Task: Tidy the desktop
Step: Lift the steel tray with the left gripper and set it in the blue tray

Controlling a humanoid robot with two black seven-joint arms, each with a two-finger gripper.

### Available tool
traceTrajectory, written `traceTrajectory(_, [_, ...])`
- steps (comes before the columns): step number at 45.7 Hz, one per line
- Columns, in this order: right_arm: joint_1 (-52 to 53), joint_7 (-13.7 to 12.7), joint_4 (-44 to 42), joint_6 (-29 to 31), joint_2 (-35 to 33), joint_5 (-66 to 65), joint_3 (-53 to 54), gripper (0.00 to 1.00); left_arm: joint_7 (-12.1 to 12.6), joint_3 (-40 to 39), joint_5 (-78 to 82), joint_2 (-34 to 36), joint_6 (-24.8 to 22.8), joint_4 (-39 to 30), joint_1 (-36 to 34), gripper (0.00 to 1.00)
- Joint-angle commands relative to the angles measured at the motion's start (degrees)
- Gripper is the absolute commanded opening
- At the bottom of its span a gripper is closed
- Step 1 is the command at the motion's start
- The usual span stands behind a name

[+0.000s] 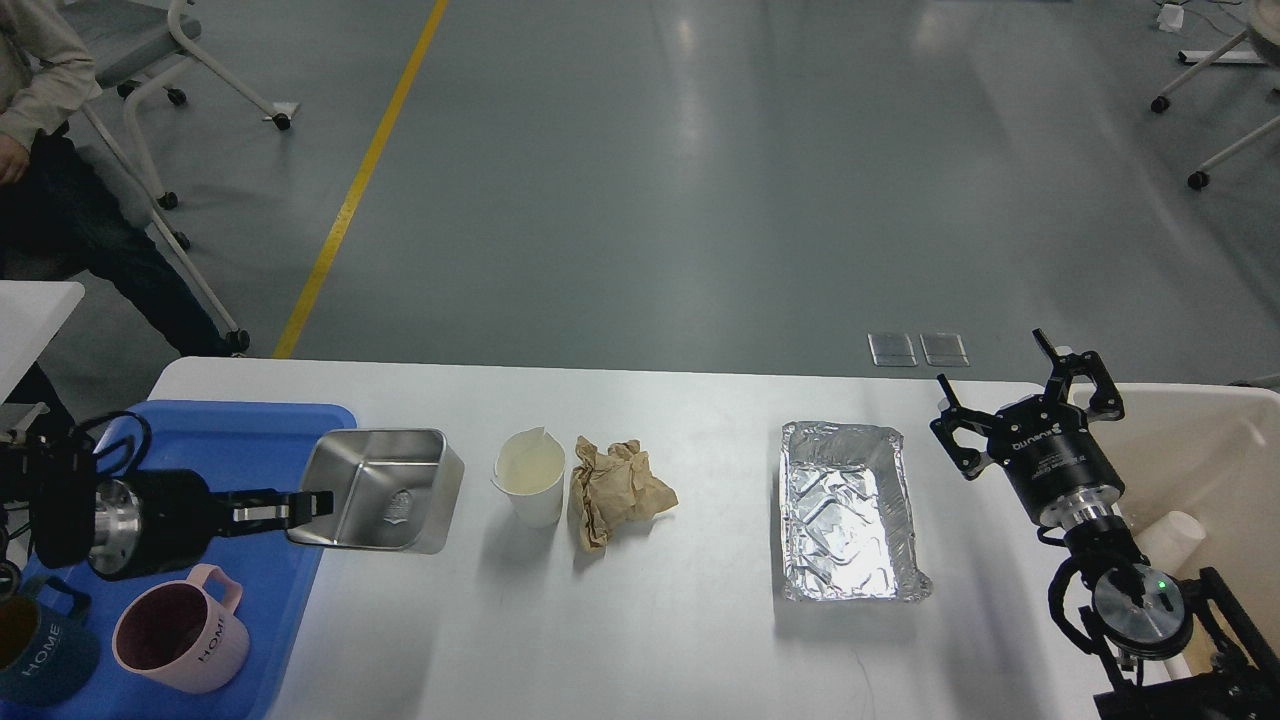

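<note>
At the lower left of the frame two mugs stand in the blue tray (240,425): a dark mug (35,655) and a pink mug (180,640), side by side. Just above them the left claw (300,505) is closed on the left rim of the metal tin (380,490). The tin is held tilted, over the tray's right edge and the desk (650,620). It looks stiff, light and smooth, so it could slip or swing when it is held by one thin wall. A hold low on the rim, near a corner, would likely be safest.

The desk fills the lower half of the frame, from the tray at the left to the beige bin (1215,450) at the right. Its top is flat and hard.

In the middle, a paper cup (532,485) stands upright. It is light and easily squashed, and is best taken by its side with a soft squeeze. Touching it on the right is a crumpled brown paper (615,490), soft and light, which can be pinched anywhere.

Further right, well apart, lies a foil tray (850,515). It is thin and bends easily; its rim is the place to hold.

At the right the right claw (1020,400) is open and holds nothing, near the bin. A white cup (1180,535) lies in the bin.

Nothing stands between the tin and the blue tray, but the mugs take up the near end.
</note>
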Motion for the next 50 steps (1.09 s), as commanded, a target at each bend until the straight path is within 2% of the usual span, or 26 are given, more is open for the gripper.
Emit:
traceTrajectory(1, [0.2, 0.0, 0.0, 0.0, 0.2, -0.1, -0.1, 1.0, -0.1, -0.2, -0.1, 3.0, -2.6, 0.0, -3.0, 0.01])
traceTrajectory(12, [0.2, 0.0, 0.0, 0.0, 0.1, -0.3, -0.1, 1.0, 0.0, -1.3, -0.8, 3.8, -3.9, 2.9, -3.5, 0.03])
traceTrajectory(18, [0.1, 0.0, 0.0, 0.0, 0.1, -0.4, -0.1, 1.0, 0.0, -0.9, -0.9, 2.5, -4.1, 9.0, -2.5, 0.03])
traceTrajectory(50, [-0.1, 0.0, -0.1, 0.1, 0.2, -0.4, -0.1, 1.0, -0.5, -1.3, -4.0, -16.4, -3.1, 41.8, 6.5, 0.04])
